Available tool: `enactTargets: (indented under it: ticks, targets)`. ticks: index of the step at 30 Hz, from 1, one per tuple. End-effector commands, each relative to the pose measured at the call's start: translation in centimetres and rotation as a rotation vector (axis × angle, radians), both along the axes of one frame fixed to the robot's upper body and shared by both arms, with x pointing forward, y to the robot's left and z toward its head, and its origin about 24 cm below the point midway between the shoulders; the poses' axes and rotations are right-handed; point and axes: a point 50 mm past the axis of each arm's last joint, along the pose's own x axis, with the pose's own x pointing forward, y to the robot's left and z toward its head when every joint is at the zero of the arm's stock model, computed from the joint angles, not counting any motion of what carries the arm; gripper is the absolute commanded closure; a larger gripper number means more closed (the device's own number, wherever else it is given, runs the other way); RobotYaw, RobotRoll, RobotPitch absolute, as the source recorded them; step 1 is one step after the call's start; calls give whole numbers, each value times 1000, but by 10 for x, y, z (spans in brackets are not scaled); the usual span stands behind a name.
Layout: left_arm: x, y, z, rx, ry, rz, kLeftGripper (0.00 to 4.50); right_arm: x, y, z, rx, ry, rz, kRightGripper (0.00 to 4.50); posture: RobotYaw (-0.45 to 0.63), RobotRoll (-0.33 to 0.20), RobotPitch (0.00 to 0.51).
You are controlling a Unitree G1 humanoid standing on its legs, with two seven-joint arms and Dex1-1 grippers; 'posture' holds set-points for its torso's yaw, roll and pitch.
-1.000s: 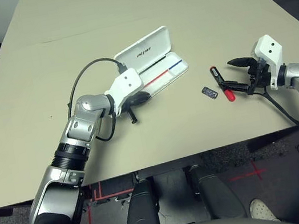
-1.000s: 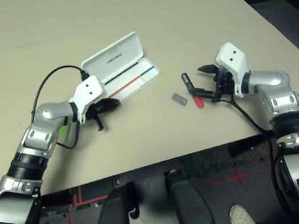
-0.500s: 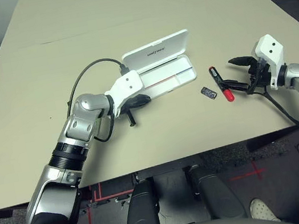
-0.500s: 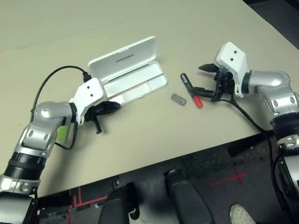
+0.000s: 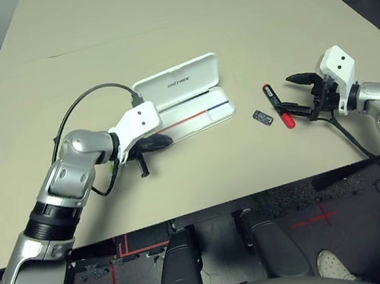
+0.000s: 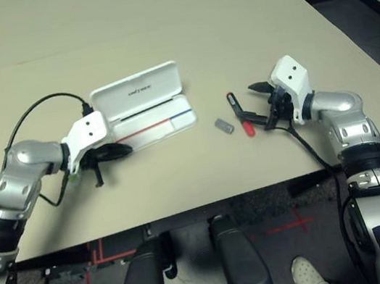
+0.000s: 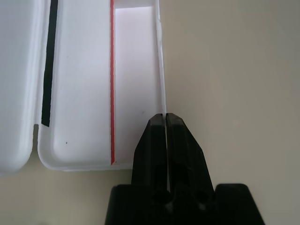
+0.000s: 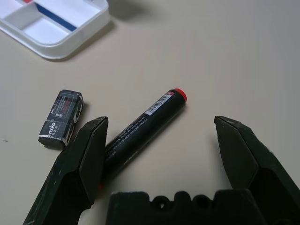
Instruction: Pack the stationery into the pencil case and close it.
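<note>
Left gripper [image 7: 165, 123], fingers pressed together, pinches the open pencil case [image 7: 89, 93] front wall

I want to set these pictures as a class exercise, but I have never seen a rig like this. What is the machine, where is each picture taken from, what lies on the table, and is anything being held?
This is a humanoid robot with two silver arms, each ending in a gripper of two black fingers. Two pictures come from a camera pair on its head, looking down at a beige table. The other two come from a camera on each wrist, looking along that gripper's fingers.

On the table lies an open white pencil case with a red and blue line inside. To its right lie a small dark piece and a black marker with red ends.

The left gripper is shut on the thin near edge of the pencil case. The right gripper is open, holding nothing; its fingers stand either side of the marker.
</note>
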Motion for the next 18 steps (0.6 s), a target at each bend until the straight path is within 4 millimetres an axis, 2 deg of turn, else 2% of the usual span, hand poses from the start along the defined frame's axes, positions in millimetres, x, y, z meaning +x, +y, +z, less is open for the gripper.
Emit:
enactTargets:
  ticks: [1, 8, 18]
  targets:
    - [-15, 0, -9, 12, 67, -69, 4471, 3, 4, -3, -15, 17, 24, 0, -17, 0, 196]
    - [-20, -7, -5, -19, 59, -99, 4471, 6, 9, -3, -12, 22, 45, 0, -2, 0, 197]
    - [-23, -5, -5, -8, 72, -156, 4471, 8, 11, -4, -12, 27, 60, 0, -3, 0, 196]
